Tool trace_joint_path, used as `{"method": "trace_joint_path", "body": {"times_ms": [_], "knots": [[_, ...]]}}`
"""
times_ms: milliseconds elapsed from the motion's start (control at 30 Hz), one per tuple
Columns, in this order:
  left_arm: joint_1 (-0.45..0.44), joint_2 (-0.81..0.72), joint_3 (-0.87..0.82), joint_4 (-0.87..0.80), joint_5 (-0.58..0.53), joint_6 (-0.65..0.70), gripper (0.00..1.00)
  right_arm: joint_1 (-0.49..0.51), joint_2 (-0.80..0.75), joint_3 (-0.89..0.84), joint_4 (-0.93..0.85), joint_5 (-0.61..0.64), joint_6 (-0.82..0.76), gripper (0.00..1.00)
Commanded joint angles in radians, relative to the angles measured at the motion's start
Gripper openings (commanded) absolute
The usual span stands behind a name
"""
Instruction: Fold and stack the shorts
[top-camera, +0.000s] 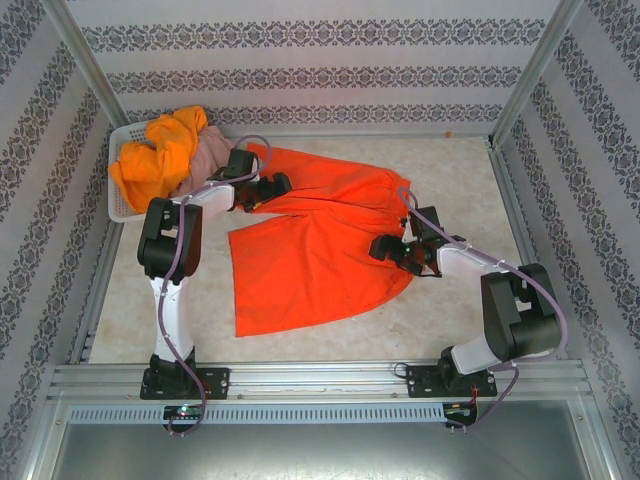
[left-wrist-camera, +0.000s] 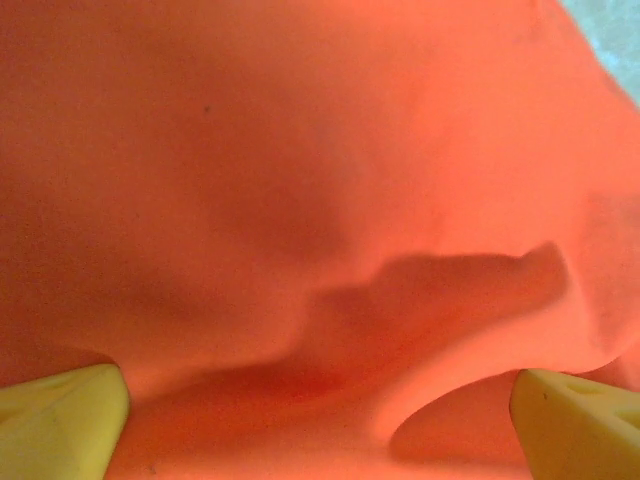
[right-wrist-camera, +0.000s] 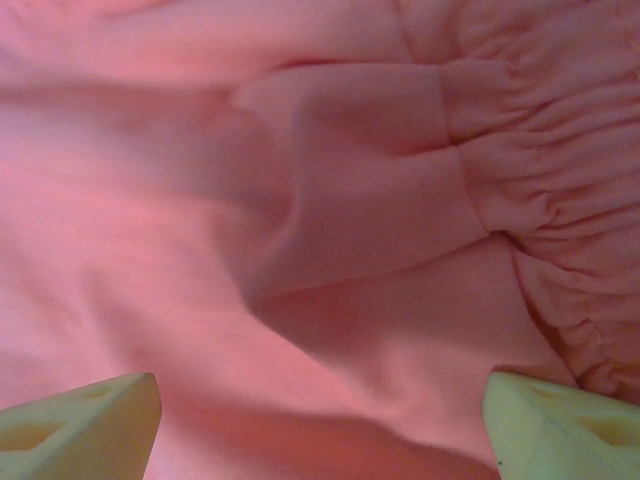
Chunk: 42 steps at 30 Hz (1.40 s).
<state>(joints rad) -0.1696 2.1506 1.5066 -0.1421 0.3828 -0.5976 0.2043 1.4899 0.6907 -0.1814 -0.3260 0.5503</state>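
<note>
left claw (top-camera: 272, 187): fingers spread wide, nothing pinched, low over far-left edge of red-orange shorts (top-camera: 320, 250)
right claw (top-camera: 392, 250): spread wide, empty, over right side of those shorts; gathered waistband (right-wrist-camera: 540, 200) just right of fingertips
red-orange shorts: spread on surface (top-camera: 460, 180), under and between both claws
basket (top-camera: 118, 205): far, left of left claw; yellow-orange shorts (top-camera: 155, 160) and pink shorts (top-camera: 208, 155) heaped inside
open room: bare surface beyond right claw, also nearer than left claw
</note>
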Motion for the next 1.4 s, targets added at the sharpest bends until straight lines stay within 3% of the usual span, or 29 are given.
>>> {"method": "trace_joint_path", "body": {"times_ms": [0,133,267,433,567,633,767,933,1067,1367], "knots": [[0.022,0.037,-0.005,0.055,-0.049,-0.034,0.99,-0.013,-0.029,-0.055,-0.014,0.021,-0.001,0.85],[0.042,0.049,-0.001,0.05,-0.073,-0.054,0.99,-0.023,-0.056,-0.091,-0.018,-0.016,0.009,0.84],[0.052,-0.005,-0.01,0.063,-0.029,-0.055,0.98,-0.025,-0.124,-0.116,-0.032,-0.048,0.019,0.84],[0.045,-0.268,-0.165,0.081,0.009,-0.036,0.99,-0.019,-0.286,-0.11,-0.066,-0.099,0.039,0.84],[0.028,-0.528,-0.392,0.073,0.032,-0.031,1.0,-0.011,-0.397,-0.088,-0.079,-0.048,0.05,0.86],[0.013,-0.655,-0.508,0.038,0.025,-0.034,1.0,-0.006,-0.403,-0.063,-0.076,-0.022,0.043,0.93],[-0.039,-0.859,-0.728,0.032,0.003,-0.099,1.0,-0.007,-0.3,0.034,-0.063,-0.007,0.02,0.94],[-0.197,-0.983,-0.916,0.074,-0.041,-0.193,1.0,-0.017,-0.078,0.224,-0.042,0.0,-0.021,0.94],[-0.275,-0.986,-1.014,0.127,-0.078,-0.243,1.0,-0.047,0.124,0.39,-0.021,-0.031,-0.009,0.94],[-0.289,-0.885,-1.099,0.236,-0.147,-0.238,1.0,-0.117,0.515,0.695,-0.042,-0.075,0.047,0.94]]}}
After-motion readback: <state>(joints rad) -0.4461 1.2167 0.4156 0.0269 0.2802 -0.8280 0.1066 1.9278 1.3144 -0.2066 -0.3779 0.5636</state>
